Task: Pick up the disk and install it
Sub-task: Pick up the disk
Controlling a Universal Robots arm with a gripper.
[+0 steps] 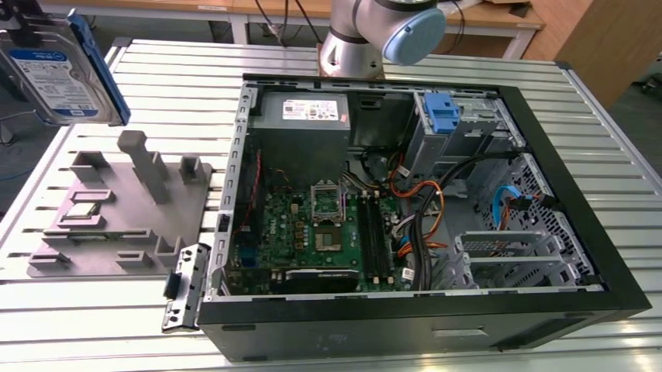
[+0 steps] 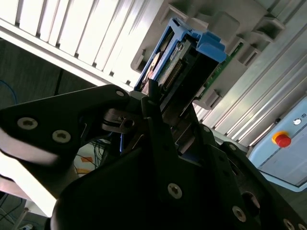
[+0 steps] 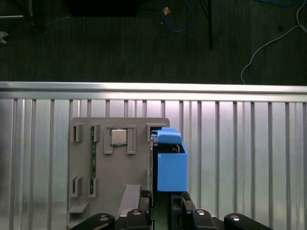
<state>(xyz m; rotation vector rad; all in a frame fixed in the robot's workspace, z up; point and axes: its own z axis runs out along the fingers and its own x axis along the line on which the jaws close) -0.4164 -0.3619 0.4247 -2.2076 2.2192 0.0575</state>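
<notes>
the gripper (image 3: 162,206) pinches the disk (image 1: 60,74), held high above the grey fixture (image 1: 114,209); pickup done; installation in the computer case (image 1: 414,308) beside the fixture remains

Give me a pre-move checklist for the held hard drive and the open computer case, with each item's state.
1. Grip on the silver-metal hard drive with blue side rails: ok, clamped in the gripper.
2. Drive clear of the grey fixture plate: ok, held above it, apart.
3. Open side on the black computer case: ok, interior exposed.
4. Drive bay free: cannot tell; a blue plastic bracket sits at the cage.
5. Clearance of the orange and black cables from the cage: cannot tell.
</notes>
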